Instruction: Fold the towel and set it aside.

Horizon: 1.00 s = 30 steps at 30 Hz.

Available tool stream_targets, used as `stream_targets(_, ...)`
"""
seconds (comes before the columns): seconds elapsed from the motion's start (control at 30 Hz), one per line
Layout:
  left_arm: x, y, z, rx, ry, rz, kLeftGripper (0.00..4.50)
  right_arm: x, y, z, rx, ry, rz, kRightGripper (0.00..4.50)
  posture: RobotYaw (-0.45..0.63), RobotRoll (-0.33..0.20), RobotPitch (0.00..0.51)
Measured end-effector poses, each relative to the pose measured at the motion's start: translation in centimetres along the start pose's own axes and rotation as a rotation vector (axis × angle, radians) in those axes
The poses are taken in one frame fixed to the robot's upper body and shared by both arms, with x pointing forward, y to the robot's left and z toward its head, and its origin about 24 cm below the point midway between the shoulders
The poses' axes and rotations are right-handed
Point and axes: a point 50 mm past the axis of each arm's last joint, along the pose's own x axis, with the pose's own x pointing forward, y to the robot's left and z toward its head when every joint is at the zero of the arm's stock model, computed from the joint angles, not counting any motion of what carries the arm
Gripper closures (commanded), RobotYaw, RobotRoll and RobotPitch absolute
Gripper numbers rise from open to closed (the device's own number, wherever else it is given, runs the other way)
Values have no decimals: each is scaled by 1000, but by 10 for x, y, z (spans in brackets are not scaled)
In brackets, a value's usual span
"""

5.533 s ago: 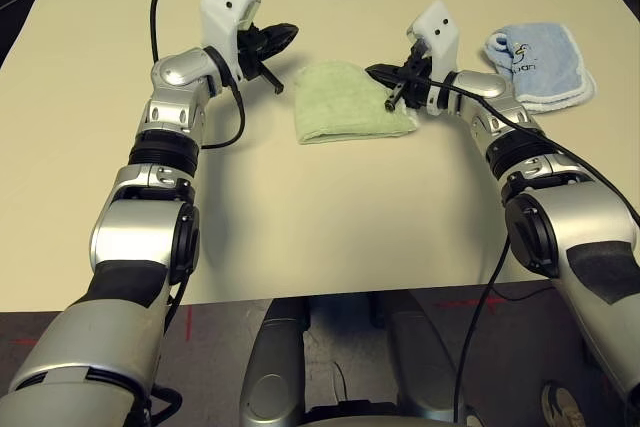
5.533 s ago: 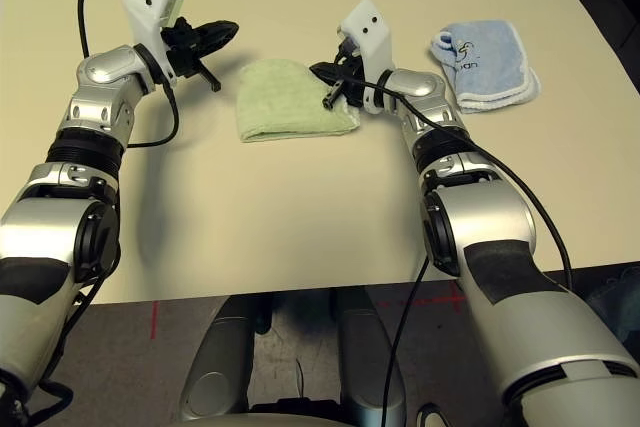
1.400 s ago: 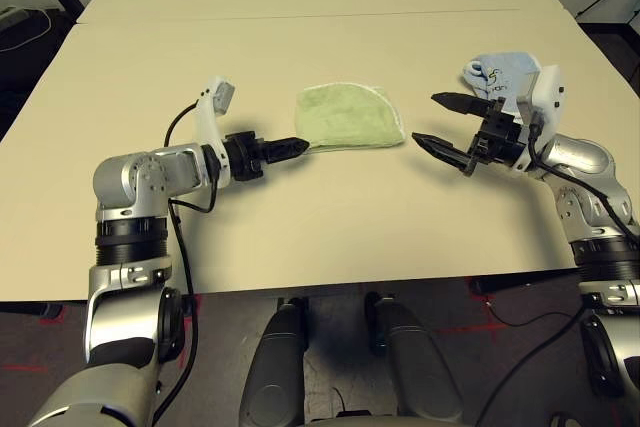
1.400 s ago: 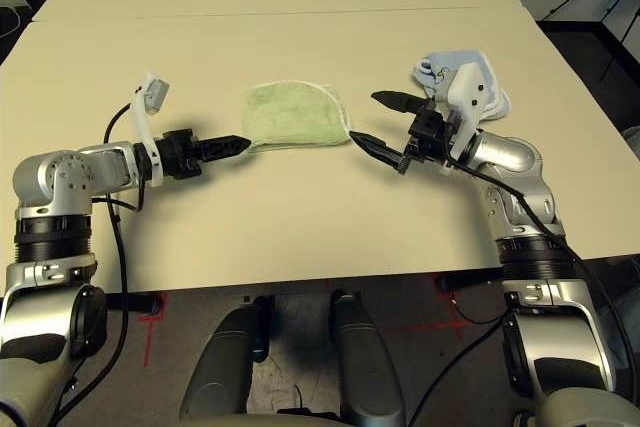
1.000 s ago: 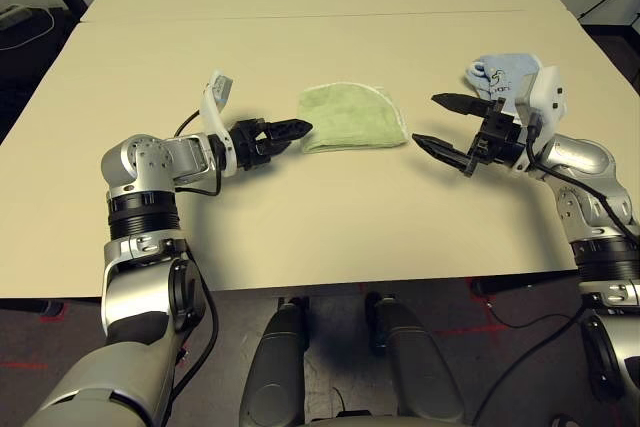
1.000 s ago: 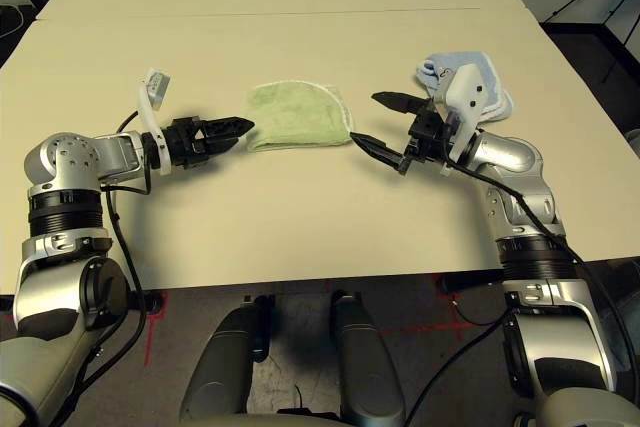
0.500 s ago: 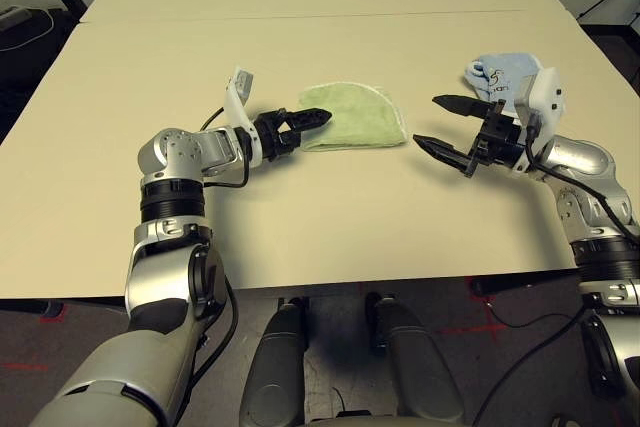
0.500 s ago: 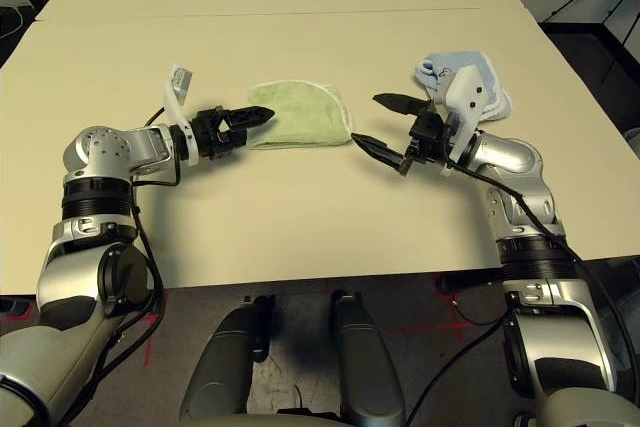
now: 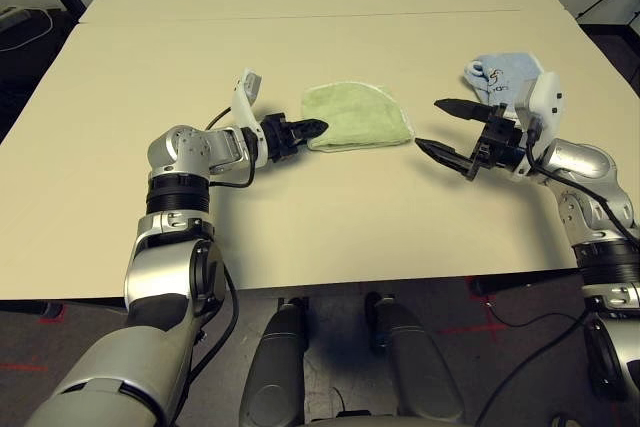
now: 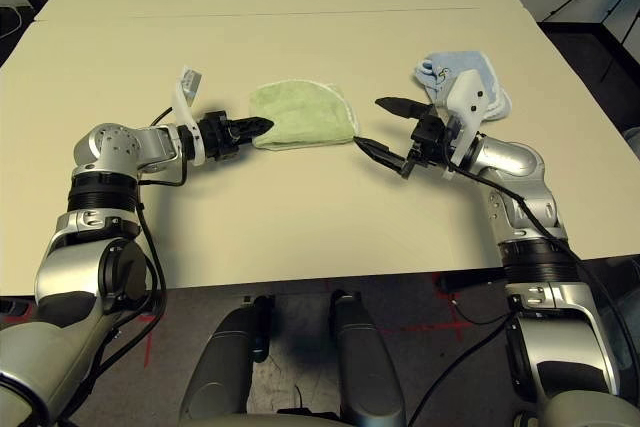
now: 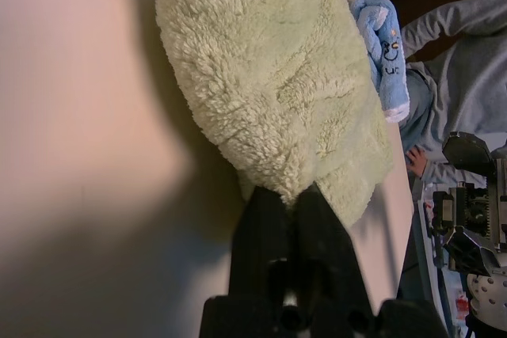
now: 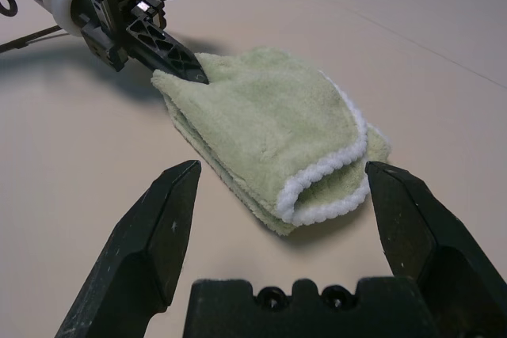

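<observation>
Now: left hand (image 9: 308, 131) pinched shut on the towel's (image 9: 360, 129) left corner.
Left forearm lies low over the surface (image 9: 300, 217), pointing toward 3 o'clock; right hand (image 9: 447, 129) hovers at the towel's 3 o'clock, jaws wide, aimed at 9 o'clock. Bare surface lies toward 6 and 12 o'clock. Folded towel sits mid-surface, long axis 9-to-3; blue towel (image 9: 497, 73) lies at its 2 o'clock.

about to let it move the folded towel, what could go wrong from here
The left gripper is shut on just one edge of the green towel, so dragging or lifting may undo the fold. The right gripper hangs open beside the towel's other end, with the blue towel behind it; a sweep could snag either.
</observation>
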Motion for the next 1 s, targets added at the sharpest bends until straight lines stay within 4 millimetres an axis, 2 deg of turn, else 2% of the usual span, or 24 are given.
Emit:
stream_targets(0.23, -1, 5, 0, -37, -12, 10, 4461, -1, 1, 0, 0, 3, -1, 0, 60, 0, 201)
stream_targets(0.5, -10, 7, 13, -57, -109, 61, 4461, -1, 1, 1, -3, 2, -9, 0, 73, 0, 197)
stream_targets(0.83, -36, 23, 25, -50, -271, 191, 4461, 0, 1, 1, -3, 1, -10, 0, 90, 0, 193)
stream_targets(1.0, -54, 27, 41, -41, -462, 256, 4461, 0, 1, 1, -4, -2, -10, 0, 95, 0, 192)
